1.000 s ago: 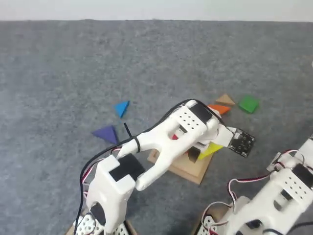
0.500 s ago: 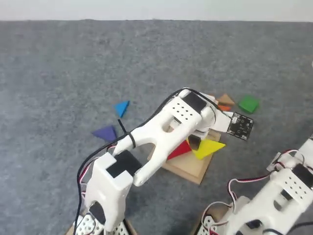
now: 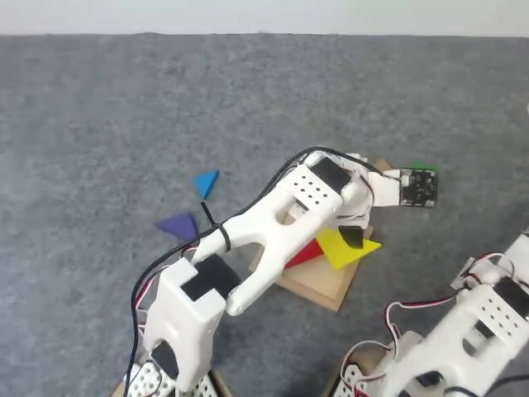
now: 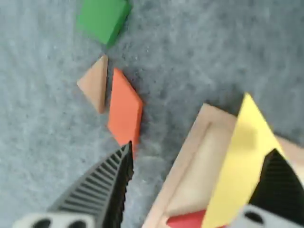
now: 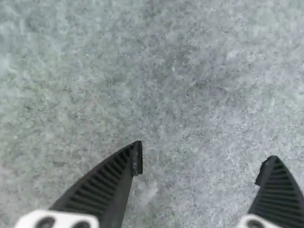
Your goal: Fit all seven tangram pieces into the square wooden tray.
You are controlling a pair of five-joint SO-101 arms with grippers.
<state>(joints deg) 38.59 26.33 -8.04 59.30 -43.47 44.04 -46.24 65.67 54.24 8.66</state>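
Observation:
The square wooden tray (image 3: 318, 283) lies under my left arm (image 3: 289, 215). A red piece (image 3: 304, 252) sits inside it. A yellow triangle (image 3: 347, 246) rests at the tray's right corner, its tip poking over the rim. My left gripper (image 4: 201, 151) hangs open above the tray (image 4: 190, 166), one finger over the yellow triangle (image 4: 240, 156). Just beyond the tray lie an orange parallelogram (image 4: 125, 109), a tan triangle (image 4: 95, 83) and a green square (image 4: 103, 16). A blue triangle (image 3: 206, 182) and a purple triangle (image 3: 179, 224) lie to the left. My right gripper (image 5: 205, 153) is open over bare carpet.
Everything rests on grey carpet (image 3: 107, 124). My right arm (image 3: 479, 322) stays at the lower right, apart from the tray. The carpet's far side and left side hold no objects. A pale wall edge runs along the back.
My left wrist has swung up and toward the far pieces. This uncovered the yellow triangle and the red piece in the tray. The right arm has not moved.

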